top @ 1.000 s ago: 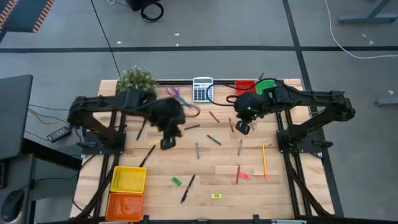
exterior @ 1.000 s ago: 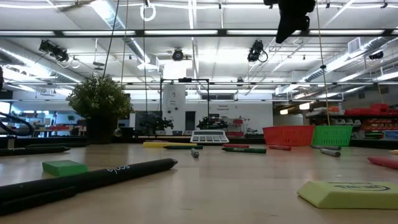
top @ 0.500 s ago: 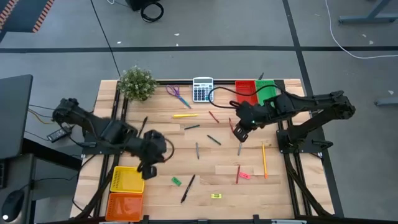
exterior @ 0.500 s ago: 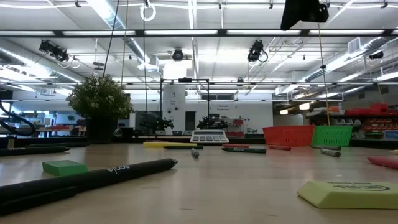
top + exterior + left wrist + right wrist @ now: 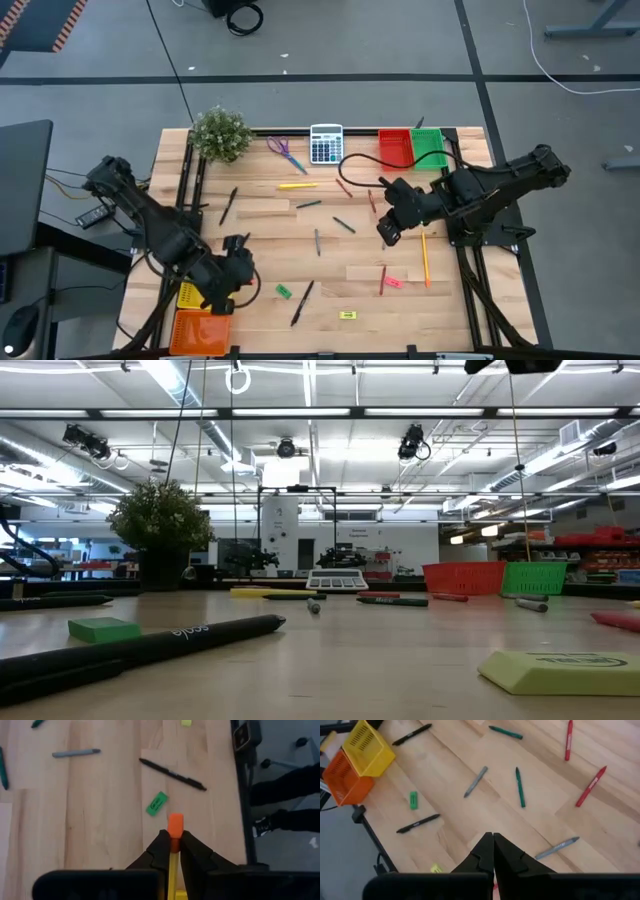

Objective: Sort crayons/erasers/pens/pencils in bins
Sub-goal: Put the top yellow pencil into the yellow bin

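My left gripper (image 5: 222, 291), swung from table centre to the yellow bin (image 5: 189, 294) at seven o'clock, still pinches a pencil (image 5: 174, 840) above it, jaws shut; my right gripper (image 5: 389, 230) hovers closed.

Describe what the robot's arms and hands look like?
Two dark, jointed arms, one on each side of the wooden table. A black cable loops from the right arm. Each ends in a hand with two black tapered fingers: left hand, right hand.
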Controlling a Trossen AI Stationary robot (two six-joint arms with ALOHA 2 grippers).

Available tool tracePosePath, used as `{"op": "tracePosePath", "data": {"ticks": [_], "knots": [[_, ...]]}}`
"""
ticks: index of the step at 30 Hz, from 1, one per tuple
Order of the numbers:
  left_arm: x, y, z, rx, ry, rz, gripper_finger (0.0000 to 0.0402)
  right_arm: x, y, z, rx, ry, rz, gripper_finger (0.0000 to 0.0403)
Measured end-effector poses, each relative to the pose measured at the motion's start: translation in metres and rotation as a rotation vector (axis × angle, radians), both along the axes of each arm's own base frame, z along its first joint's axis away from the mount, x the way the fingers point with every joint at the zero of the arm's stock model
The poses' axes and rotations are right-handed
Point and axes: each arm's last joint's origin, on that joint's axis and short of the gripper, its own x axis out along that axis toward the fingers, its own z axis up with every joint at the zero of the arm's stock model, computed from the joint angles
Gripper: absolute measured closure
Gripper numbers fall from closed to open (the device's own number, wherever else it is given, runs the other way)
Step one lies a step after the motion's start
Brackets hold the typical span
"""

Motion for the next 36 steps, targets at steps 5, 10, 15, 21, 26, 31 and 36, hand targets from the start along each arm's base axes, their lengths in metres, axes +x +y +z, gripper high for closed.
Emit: {"op": "tracePosePath", "data": {"ticks": [5, 10, 15, 21, 26, 31, 36], "knots": [[-0.007, -0.011, -0.026, -0.013, 0.004, -0.031, 0.037, -0.004, 0.013, 0.0, 0.004, -0.023, -0.016, 0.0393], [-0.017, -0.015, -0.05, 0.021, 0.041, -0.064, 0.0369, -0.009, 0.022, 0.001, -0.015, -0.053, -0.042, 0.0393], [-0.025, -0.017, -0.07, 0.042, 0.05, -0.091, 0.0366, -0.01, 0.026, 0.001, -0.035, -0.067, -0.051, 0.0393], [-0.03, -0.02, -0.09, 0.039, 0.024, -0.143, 0.0366, -0.01, 0.026, 0.001, -0.011, -0.068, -0.07, 0.0393], [-0.033, -0.016, -0.1, 0.081, 0.041, -0.176, 0.0358, -0.01, 0.026, 0.001, 0.007, -0.064, -0.073, 0.0393], [-0.036, -0.015, -0.107, 0.094, 0.056, -0.225, 0.0366, -0.01, 0.027, 0.001, 0.03, -0.056, -0.059, 0.0393], [-0.038, -0.014, -0.111, 0.104, 0.083, -0.28, 0.0356, -0.01, 0.028, 0.001, 0.04, -0.053, -0.053, 0.0393]]}}
